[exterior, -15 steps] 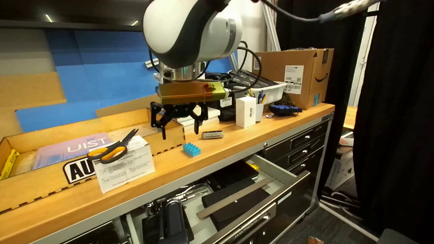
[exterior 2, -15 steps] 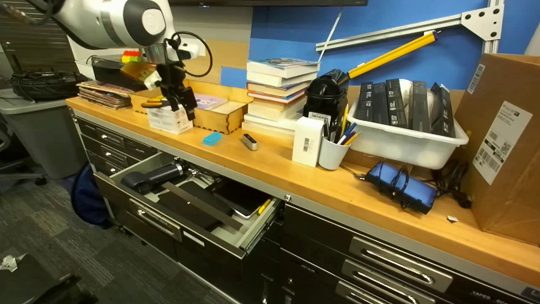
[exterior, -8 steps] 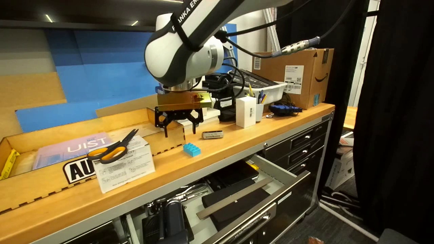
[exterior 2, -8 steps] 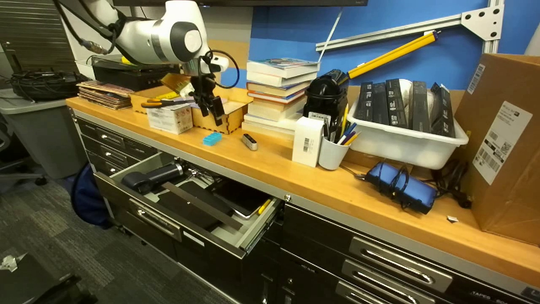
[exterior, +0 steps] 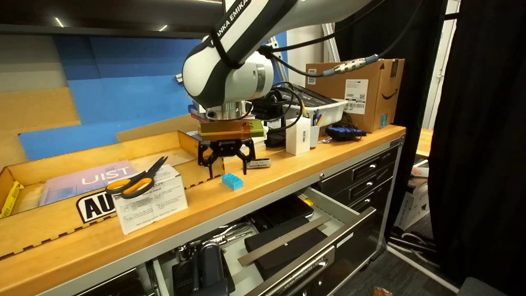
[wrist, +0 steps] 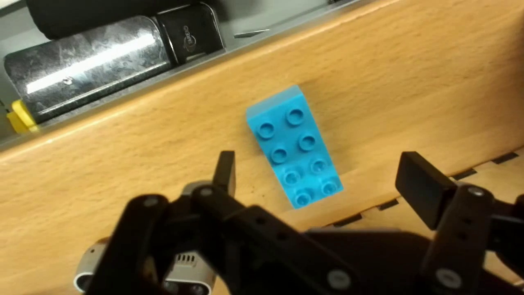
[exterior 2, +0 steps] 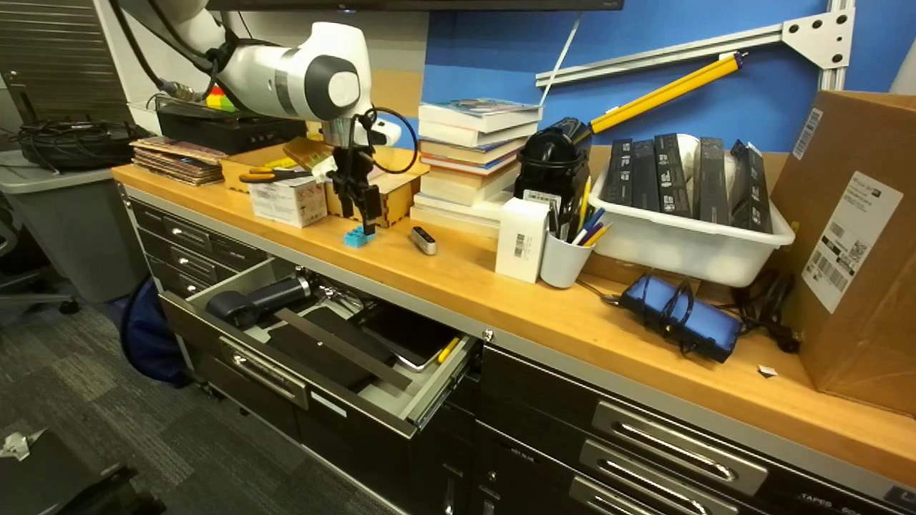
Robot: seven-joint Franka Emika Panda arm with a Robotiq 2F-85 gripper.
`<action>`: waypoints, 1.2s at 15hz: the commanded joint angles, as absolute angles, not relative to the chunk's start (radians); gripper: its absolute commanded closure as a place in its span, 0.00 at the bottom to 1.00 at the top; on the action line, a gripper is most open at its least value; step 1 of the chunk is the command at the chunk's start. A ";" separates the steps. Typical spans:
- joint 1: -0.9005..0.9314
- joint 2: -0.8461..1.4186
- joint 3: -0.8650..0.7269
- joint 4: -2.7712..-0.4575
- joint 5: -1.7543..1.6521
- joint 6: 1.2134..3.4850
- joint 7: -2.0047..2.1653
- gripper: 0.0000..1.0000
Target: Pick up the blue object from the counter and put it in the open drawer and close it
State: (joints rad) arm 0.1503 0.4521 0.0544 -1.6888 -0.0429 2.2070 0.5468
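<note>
My end effector [wrist: 321, 174] hangs with its jaws spread wide, gripping nothing. Below it the block [wrist: 292, 147] lies studs up on the surface [wrist: 163, 164], with a gap to each jaw in the wrist view. I judge the step in hand as the final approach, with grasp, drop and closing all to do. The block looks skewed to the jaws, a bit toward the front edge and nearer 1 than the other, so I'd want a small shift, a slight turn to square up with its 2 long sides, then a straight descent and a squeeze. The grey gadget [exterior 2: 423, 241] sits near enough that I'd watch for a bump. Past the front edge, the drawer [exterior: 328, 205] stands pulled out, the place to go after a lift.
</note>
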 commanded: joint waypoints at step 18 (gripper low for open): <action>0.160 0.190 0.026 -2.126 0.032 2.236 0.601 0.84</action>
State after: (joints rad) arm 0.1525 0.2913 0.0244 -1.9455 0.0099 2.1822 0.5563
